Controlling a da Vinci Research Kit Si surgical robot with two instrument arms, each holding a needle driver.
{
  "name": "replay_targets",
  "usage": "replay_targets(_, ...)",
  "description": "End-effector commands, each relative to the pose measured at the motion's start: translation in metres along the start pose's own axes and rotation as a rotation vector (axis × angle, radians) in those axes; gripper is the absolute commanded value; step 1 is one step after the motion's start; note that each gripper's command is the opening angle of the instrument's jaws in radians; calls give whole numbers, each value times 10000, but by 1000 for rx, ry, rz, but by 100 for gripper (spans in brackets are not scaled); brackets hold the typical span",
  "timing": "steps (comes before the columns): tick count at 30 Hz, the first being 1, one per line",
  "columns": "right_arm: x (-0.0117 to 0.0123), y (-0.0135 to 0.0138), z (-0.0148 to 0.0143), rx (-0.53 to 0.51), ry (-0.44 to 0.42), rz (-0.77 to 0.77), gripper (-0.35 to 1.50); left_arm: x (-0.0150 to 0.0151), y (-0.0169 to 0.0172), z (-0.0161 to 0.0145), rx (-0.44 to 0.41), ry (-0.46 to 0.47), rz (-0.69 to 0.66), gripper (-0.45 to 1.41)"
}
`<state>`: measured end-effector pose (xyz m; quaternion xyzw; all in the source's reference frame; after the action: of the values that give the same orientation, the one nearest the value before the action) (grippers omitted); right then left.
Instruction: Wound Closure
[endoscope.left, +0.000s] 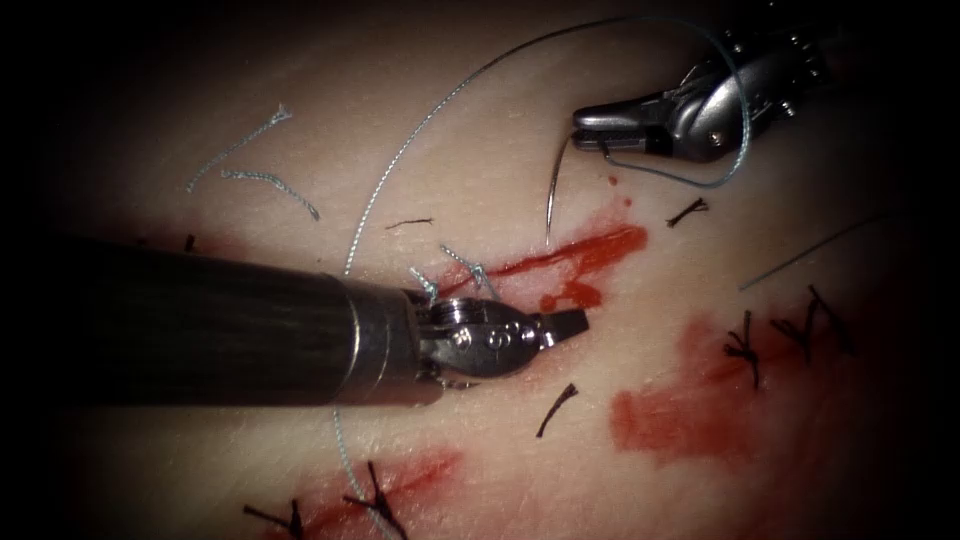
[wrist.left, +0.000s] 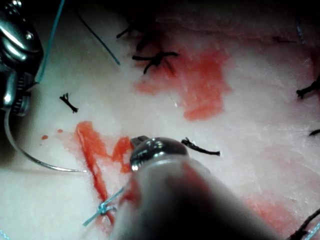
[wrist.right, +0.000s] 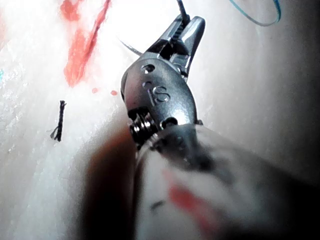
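The cut (endoscope.left: 575, 255) is a red line in the pale tissue (endoscope.left: 480, 130). My right tool (endoscope.left: 582, 122) is shut on the thread end of the curved needle (endoscope.left: 553, 190). The needle hangs down with its tip at the cut's upper edge; I cannot tell whether it is in the tissue. Light blue thread (endoscope.left: 400, 160) arcs from the needle around the right tool and down past the left shaft. My left tool (endoscope.left: 572, 322) lies shut just below the cut, holding nothing. A blue knotted stitch (endoscope.left: 470, 268) sits at the cut's left end. In the left wrist view the needle (wrist.left: 35, 161) reaches the cut (wrist.left: 92, 155).
Black stitches close older cuts at the right (endoscope.left: 745, 345) and at the bottom (endoscope.left: 370, 495). Loose cut thread ends lie about: blue ones (endoscope.left: 250, 140) at the upper left, black ones (endoscope.left: 557, 395) (endoscope.left: 690, 210). A red fluid patch (endoscope.left: 680, 410) spreads at the lower right.
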<state>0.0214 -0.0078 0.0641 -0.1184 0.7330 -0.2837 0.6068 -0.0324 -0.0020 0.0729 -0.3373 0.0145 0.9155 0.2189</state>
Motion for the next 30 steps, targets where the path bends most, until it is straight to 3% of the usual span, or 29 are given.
replay_targets(1,-3,-1,14,-2,0,-3,-35,0,1,1,42,-14,-5,-45)
replay_targets(7,0,-4,21,-7,-14,-41,-35,-6,0,-3,159,-58,15,-45)
replay_targets(10,0,-4,22,-9,-17,-46,-35,-17,4,-1,209,-144,34,-45)
replay_targets(22,6,-4,25,55,-60,-175,-35,-41,-1,6,269,-269,41,-45)
replay_targets(30,12,-6,30,56,-68,-205,-35,-43,-6,8,305,-294,23,-45)
